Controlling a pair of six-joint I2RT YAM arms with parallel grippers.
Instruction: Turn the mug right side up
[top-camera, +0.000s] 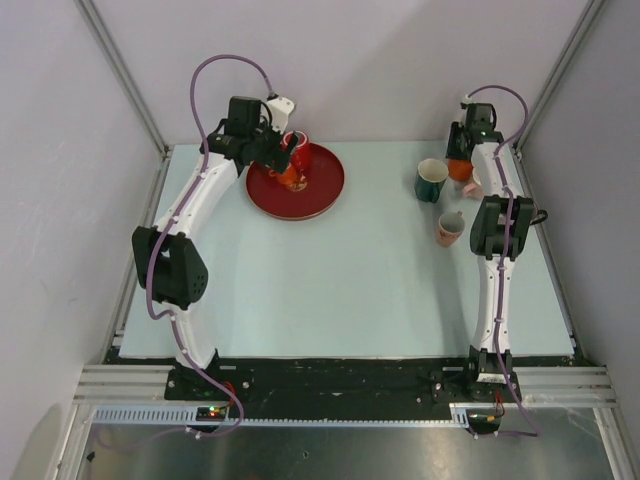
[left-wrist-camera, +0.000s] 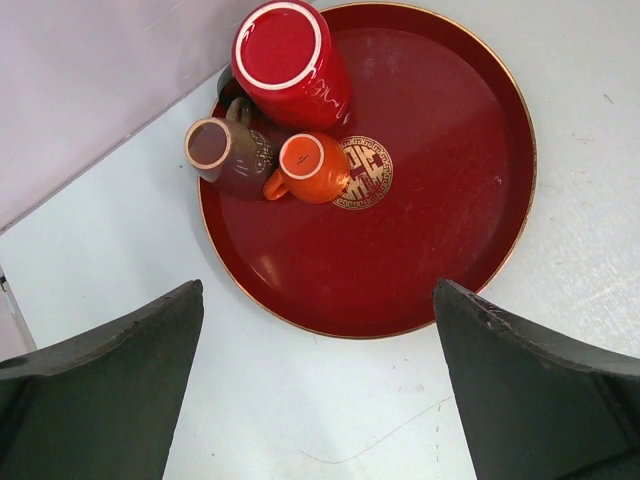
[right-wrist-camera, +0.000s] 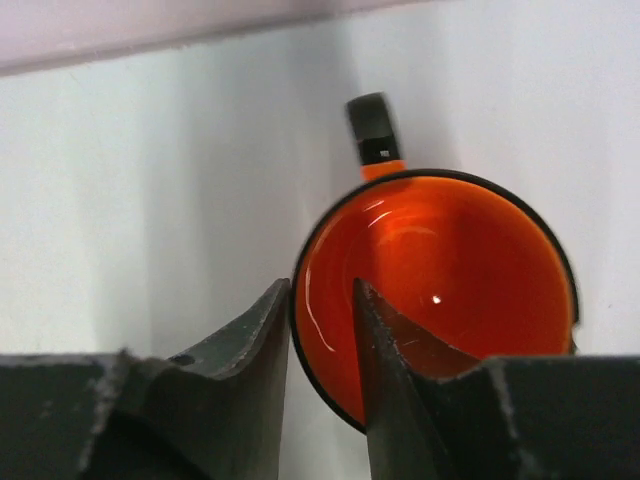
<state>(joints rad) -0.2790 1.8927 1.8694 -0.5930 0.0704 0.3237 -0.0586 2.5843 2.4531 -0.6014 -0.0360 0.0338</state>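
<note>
Dark, rough fingers of the right claw (right-wrist-camera: 320, 290) filled the bottom of the right wrist view. They were partly open and opening around the thin rim of the mug (right-wrist-camera: 440, 270), with one finger inside and one outside. The mug was round, with a shiny orange inside, a black rim and a black handle pointing away. Its open mouth faced the camera. It sat at the far right of the pale, smooth table (top-camera: 350, 290), close to the back wall. I could not tell if it touched the table.

Just beside it stood a dark green cup (top-camera: 431, 180), and a pink cup (top-camera: 450, 229) was a little nearer.

On the far left, the left claw (left-wrist-camera: 318, 290) hung wide apart over a round, glossy red tray (left-wrist-camera: 440, 200) and held nothing. The tray had a thin gold edge and a gold mark in the middle. Three things stood close together on it with flat ends up: a tall red cup (left-wrist-camera: 285, 55), a brown cup (left-wrist-camera: 225, 150) and a small orange cup (left-wrist-camera: 310, 165).
</note>
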